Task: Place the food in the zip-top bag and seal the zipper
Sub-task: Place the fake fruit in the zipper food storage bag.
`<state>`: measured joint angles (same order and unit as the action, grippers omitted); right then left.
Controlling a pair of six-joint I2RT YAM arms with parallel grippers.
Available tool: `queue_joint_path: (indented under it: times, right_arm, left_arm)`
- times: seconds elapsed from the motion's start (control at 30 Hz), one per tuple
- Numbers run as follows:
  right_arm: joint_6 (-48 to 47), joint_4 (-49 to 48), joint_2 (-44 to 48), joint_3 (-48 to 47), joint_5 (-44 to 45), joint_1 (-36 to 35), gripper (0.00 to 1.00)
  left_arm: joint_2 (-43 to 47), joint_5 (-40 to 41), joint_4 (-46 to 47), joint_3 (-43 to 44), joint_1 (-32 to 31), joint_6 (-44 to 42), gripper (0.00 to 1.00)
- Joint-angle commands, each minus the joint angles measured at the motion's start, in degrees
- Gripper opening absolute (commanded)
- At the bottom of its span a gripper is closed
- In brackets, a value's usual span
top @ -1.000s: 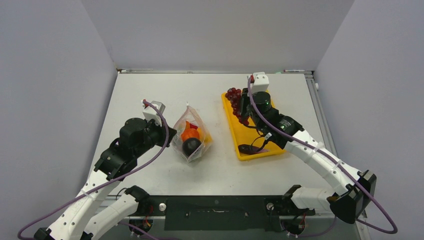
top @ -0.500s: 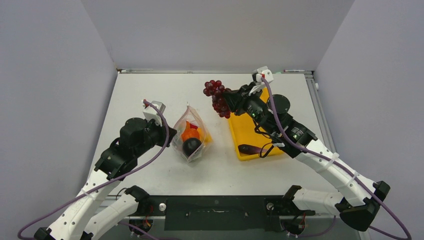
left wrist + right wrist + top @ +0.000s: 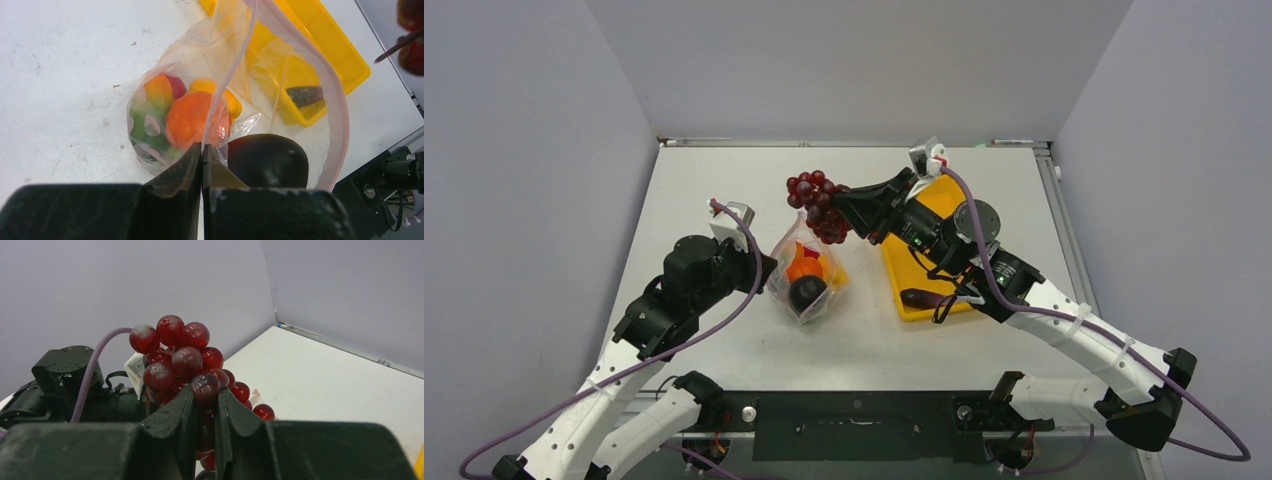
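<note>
The clear zip-top bag (image 3: 809,262) lies mid-table with its mouth held up and open. My left gripper (image 3: 764,270) (image 3: 202,147) is shut on one edge of the mouth. The pinkish zipper (image 3: 336,100) loops round the opening. Inside the bag (image 3: 220,50) are food pieces: an orange pumpkin (image 3: 192,120), a green and red piece (image 3: 145,125) and a dark eggplant (image 3: 267,155) at the mouth. My right gripper (image 3: 844,212) (image 3: 204,395) is shut on the dark red grape cluster (image 3: 817,203) (image 3: 175,357). It holds the cluster in the air just beyond the bag's far end.
The yellow tray (image 3: 902,270) (image 3: 340,55) sits right of the bag, partly under my right arm. A dark elongated piece (image 3: 921,297) (image 3: 306,95) lies at its near end. Grey walls close in the table at the back and sides.
My right gripper has lifted the grape cluster off the tray and carried it left, up to the bag's far end. The left gripper and bag have not moved.
</note>
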<state>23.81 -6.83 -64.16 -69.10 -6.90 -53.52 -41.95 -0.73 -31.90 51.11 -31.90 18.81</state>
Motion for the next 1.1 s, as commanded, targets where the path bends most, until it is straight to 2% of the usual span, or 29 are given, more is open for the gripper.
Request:
queue_joint_path:
  times: [0.0,0.27,0.63,1.07]
  right_arm:
    - [-0.29,-6.03,-2.12,-2.22,0.45,-3.66,0.05]
    - [-2.22,-6.09,-4.94,-2.04,3.92,-7.97,0.05]
    - [-3.78,-5.28,-9.04,-0.31,9.43,-8.27,0.05]
    - [-3.96,-4.51,-11.91,2.68,11.03,-8.33,0.05]
  left_arm:
    - [0.71,-0.08,1.83,0.49,0.39,-0.26,0.0]
    - [1.89,-0.5,2.37,0.24,0.42,-0.26,0.0]
    - [2.52,-1.28,2.83,0.04,0.44,-0.26,0.0]
    - [1.98,-1.2,2.76,0.05,0.44,-0.18,0.0]
